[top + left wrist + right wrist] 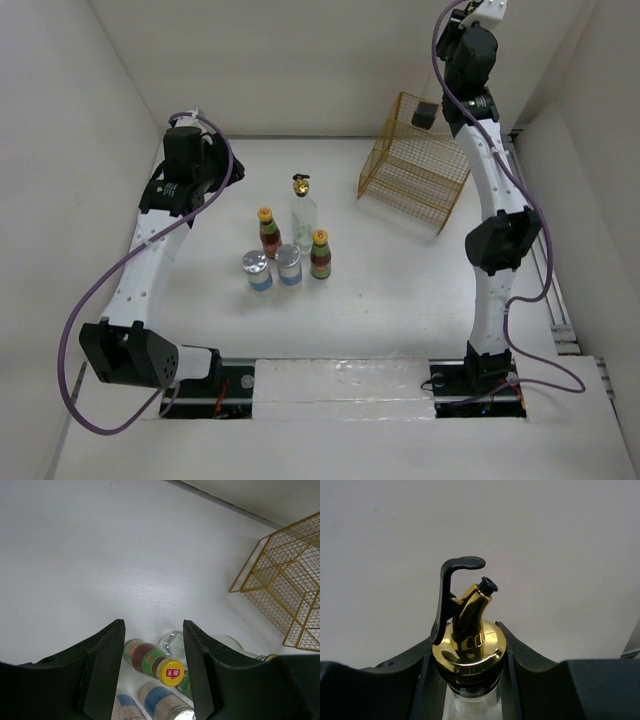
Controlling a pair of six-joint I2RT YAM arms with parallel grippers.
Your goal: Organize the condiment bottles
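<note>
Five condiment bottles stand clustered mid-table: a clear glass bottle with a gold spout, two yellow-capped sauce bottles, and two silver-lidded jars. My left gripper hangs open and empty above and behind them. Between its fingers I see one sauce bottle, the glass bottle's base and both jars. My right gripper is shut on the neck of a second glass bottle with a gold spout, held upright against a plain wall.
The yellow wire rack lies at the back right of the table, also in the left wrist view as the rack. The right arm reaches high above it. White walls enclose the table on three sides.
</note>
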